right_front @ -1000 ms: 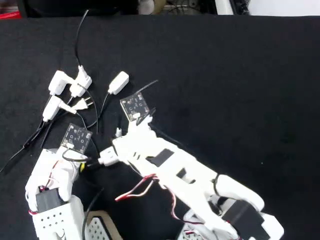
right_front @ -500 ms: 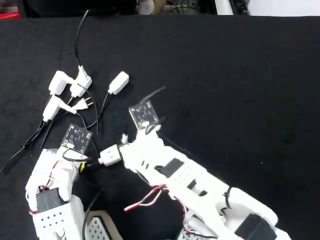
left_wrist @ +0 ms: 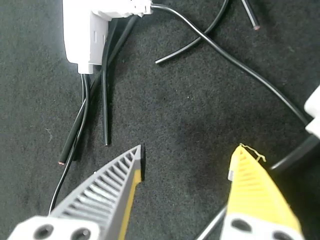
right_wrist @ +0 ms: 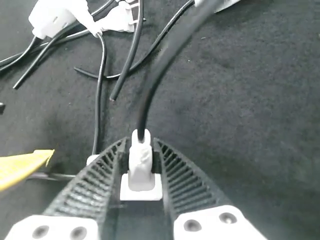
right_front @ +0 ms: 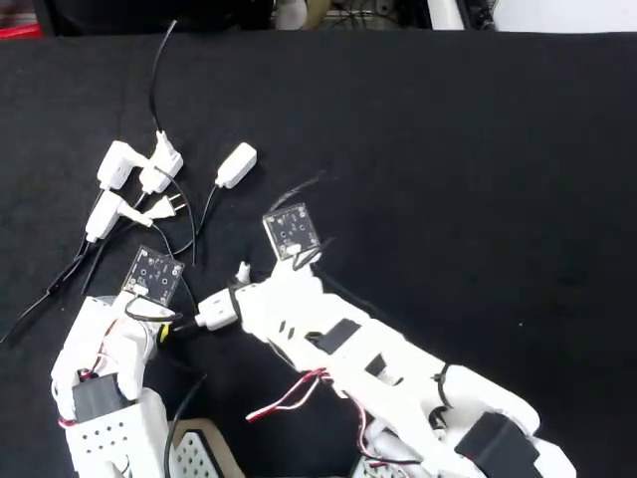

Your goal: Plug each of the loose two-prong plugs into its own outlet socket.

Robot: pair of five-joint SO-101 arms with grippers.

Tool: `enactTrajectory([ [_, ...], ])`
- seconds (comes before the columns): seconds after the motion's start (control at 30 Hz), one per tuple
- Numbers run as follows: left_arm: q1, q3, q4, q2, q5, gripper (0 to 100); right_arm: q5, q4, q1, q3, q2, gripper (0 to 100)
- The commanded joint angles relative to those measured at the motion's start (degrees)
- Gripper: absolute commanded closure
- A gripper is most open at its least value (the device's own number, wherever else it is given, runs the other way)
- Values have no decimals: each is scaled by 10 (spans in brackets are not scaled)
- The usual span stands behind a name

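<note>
A black cloth (right_front: pixel 478 149) covers the table, and up close it looks matte and a little fuzzy. Behind the far edge there is a white surface (right_front: pixel 567 14) at one corner, some dark cables (right_front: pixel 363 14) in the middle and a small red object (right_front: pixel 18 30) at the other corner.

high: overhead, far, whole table (right_front: pixel 448 149) | wrists: close, downward, sharing cables (left_wrist: pixel 210 40)

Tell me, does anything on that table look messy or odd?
The black cords end in cut tips, leading nowhere, and several tangle among the white plugs heaped at the left of the table.
</note>
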Motion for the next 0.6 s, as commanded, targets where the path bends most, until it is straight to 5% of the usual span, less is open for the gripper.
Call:
enactTrajectory([
  [0.0,7,10,4,3,-2,726,-4,-3,-36,-7,10,987],
  [0.57,7,10,4,3,-3,726,-4,-4,25,-20,22,986],
])
